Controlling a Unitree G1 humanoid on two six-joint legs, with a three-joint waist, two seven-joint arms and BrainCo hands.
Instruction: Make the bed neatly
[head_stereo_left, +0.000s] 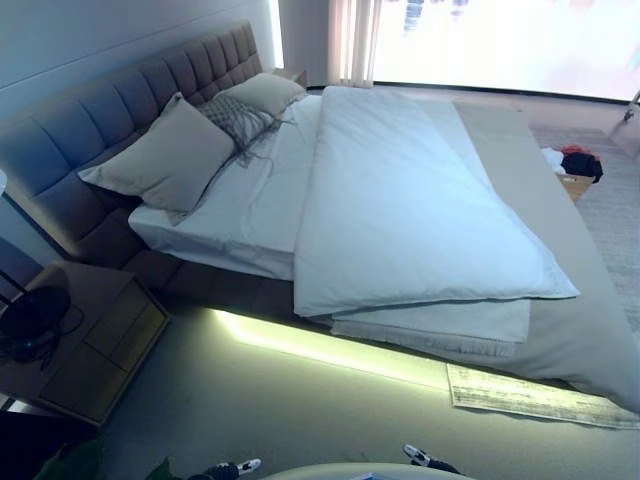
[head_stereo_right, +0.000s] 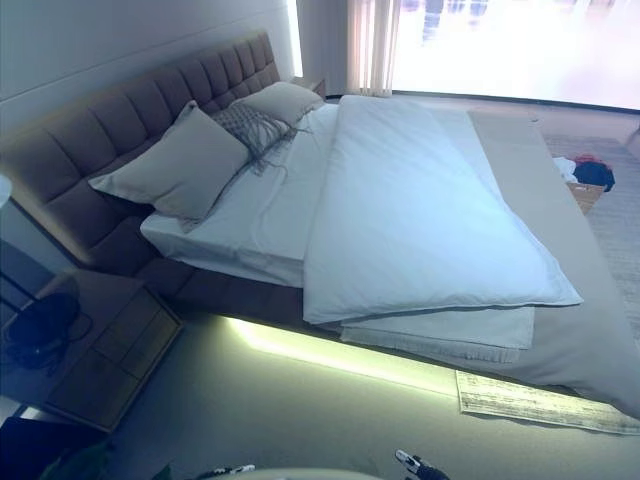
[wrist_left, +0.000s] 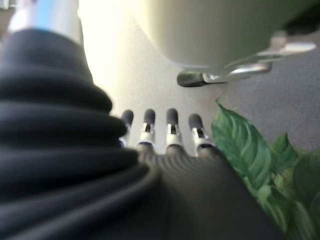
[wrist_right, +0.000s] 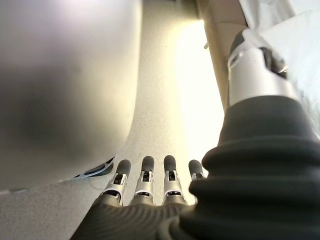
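The bed (head_stereo_left: 560, 330) runs from a padded headboard (head_stereo_left: 100, 110) on the left to the window side. A white duvet (head_stereo_left: 400, 210) lies along its middle, slightly askew, with a folded layer (head_stereo_left: 440, 325) sticking out under its near edge. White sheet (head_stereo_left: 250, 200) is bare beside the pillows. A large beige pillow (head_stereo_left: 165, 155) leans on the headboard, with a grey textured cushion (head_stereo_left: 235, 118) and a second beige pillow (head_stereo_left: 265, 92) behind it. My left hand (wrist_left: 170, 125) and right hand (wrist_right: 145, 175) show in the wrist views and at the bottom edge of the eye views, hanging over the floor with straight fingers and holding nothing.
A wooden nightstand (head_stereo_left: 90, 345) with a black object (head_stereo_left: 30, 315) stands at the near left. A pale rug (head_stereo_left: 540, 395) lies by the lit bed base. A basket of clothes (head_stereo_left: 575, 165) sits beyond the bed. Green plant leaves (wrist_left: 245, 145) are near my left hand.
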